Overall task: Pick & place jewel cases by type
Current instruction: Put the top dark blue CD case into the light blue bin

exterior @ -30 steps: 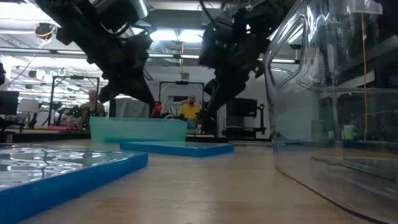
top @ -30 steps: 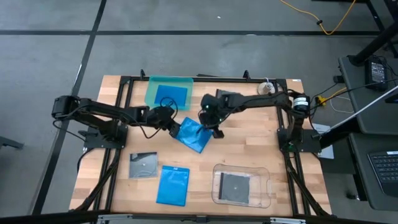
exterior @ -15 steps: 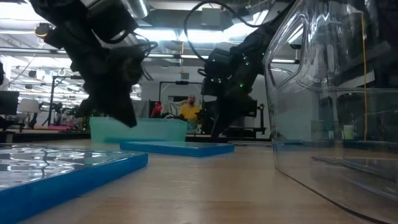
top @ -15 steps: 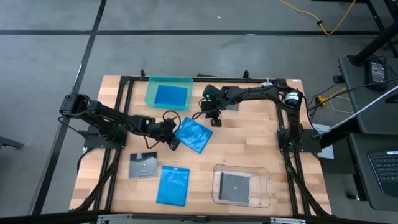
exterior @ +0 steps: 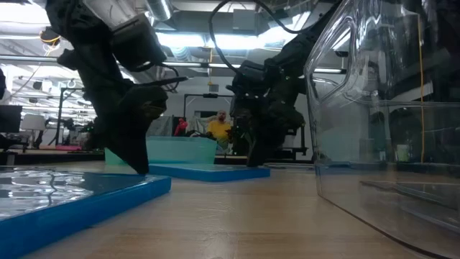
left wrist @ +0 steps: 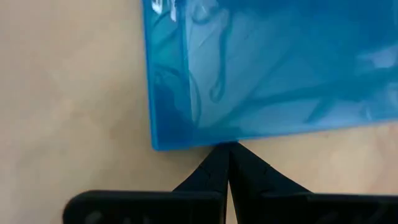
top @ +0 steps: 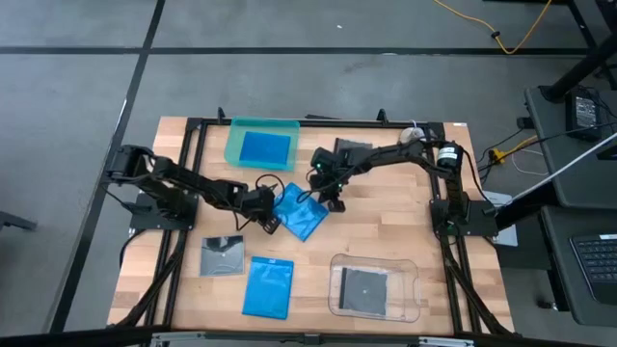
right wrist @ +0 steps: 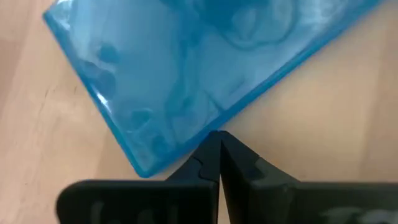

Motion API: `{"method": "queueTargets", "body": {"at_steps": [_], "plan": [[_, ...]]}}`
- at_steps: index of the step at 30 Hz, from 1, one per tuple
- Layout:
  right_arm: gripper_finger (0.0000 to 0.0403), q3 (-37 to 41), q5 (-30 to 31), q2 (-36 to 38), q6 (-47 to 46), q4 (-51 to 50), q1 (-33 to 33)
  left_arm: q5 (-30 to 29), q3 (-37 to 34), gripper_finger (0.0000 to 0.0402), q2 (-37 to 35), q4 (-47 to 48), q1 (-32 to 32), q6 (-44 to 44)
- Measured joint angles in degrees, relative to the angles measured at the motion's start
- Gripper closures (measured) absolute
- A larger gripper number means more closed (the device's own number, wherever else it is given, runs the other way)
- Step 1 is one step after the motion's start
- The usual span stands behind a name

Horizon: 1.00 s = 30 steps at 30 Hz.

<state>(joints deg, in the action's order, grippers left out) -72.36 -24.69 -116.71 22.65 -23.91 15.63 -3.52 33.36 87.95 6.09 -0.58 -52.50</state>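
Lying flat and skewed at mid-desk, a blue jewel case has the left gripper at its left edge and the right gripper at its right edge, each with its fingers pressed together and its tips touching the case's rim without holding it. Another blue case lies in the teal tray at the back, a third blue case and a grey disc case rest on the wooden desk near the front, and one more disc case sits in the clear tray.

Even, bright overhead lighting; ceiling lights glare in the low view; near clear tray blurred; wrist views soft, with weak shadows.
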Motion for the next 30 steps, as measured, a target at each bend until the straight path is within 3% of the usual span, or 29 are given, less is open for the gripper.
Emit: {"method": "queueTargets", "body": {"at_steps": [9,16,19,26,30], "plan": [[0.0394,5.6,-4.4,0.5,-6.7,8.1,-2.2,-4.8,-0.3,0.0398,0.4,-5.5,6.8,4.2],[0.0394,6.3,-6.8,0.4,-10.0,9.1,-2.6,-0.6,-0.3,0.0400,-2.0,-4.4,8.4,4.2],[0.0394,6.4,-6.5,1.0,-10.4,8.8,-2.6,0.3,-0.2,0.0399,-6.0,-0.3,8.3,3.7],[0.0394,6.4,-5.6,1.2,-10.2,8.4,-2.7,-3.2,-0.2,0.0398,-19.7,19.9,9.4,-1.4],[0.0394,6.4,-5.5,1.2,-10.1,8.4,-2.7,-2.5,-0.2,0.0395,-25.9,22.5,9.0,-4.2]]}}
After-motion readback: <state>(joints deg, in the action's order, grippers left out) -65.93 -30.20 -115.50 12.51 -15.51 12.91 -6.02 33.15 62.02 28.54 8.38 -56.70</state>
